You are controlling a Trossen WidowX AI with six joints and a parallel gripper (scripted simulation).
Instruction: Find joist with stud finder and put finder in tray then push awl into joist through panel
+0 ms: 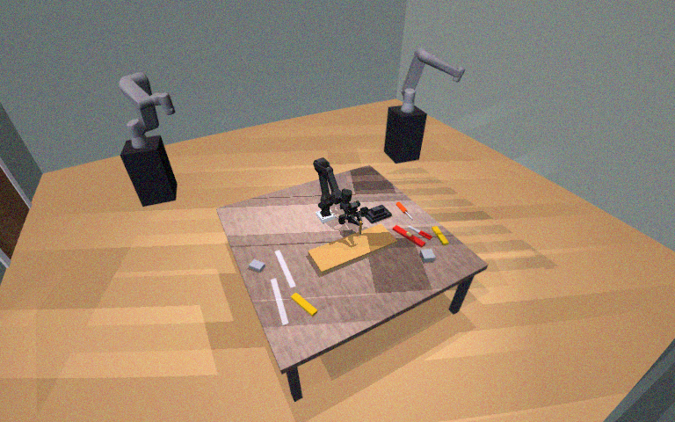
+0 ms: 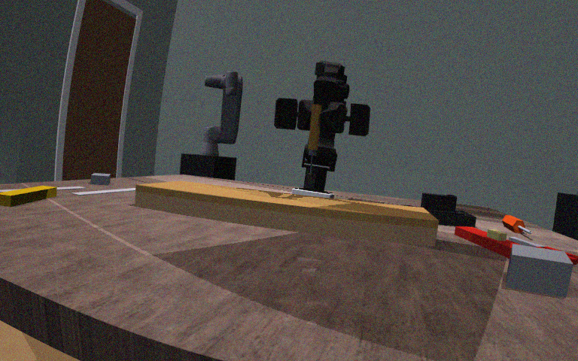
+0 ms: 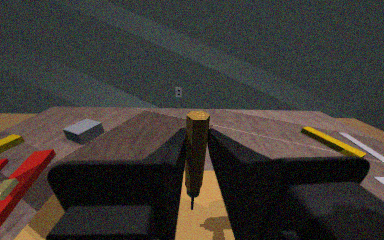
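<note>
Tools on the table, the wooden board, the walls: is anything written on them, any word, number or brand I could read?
None: no text shows in any view.
The board, the wooden-handled awl in the gripper and the yellow bar are plain.
The small wall plate is too blurred to tell.

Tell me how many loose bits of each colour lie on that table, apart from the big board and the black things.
Yellow bars: 2
White strips: 2
Grey blocks: 2
Red pieces: 2
Orange-handled tool: 1
Total: 9
</note>
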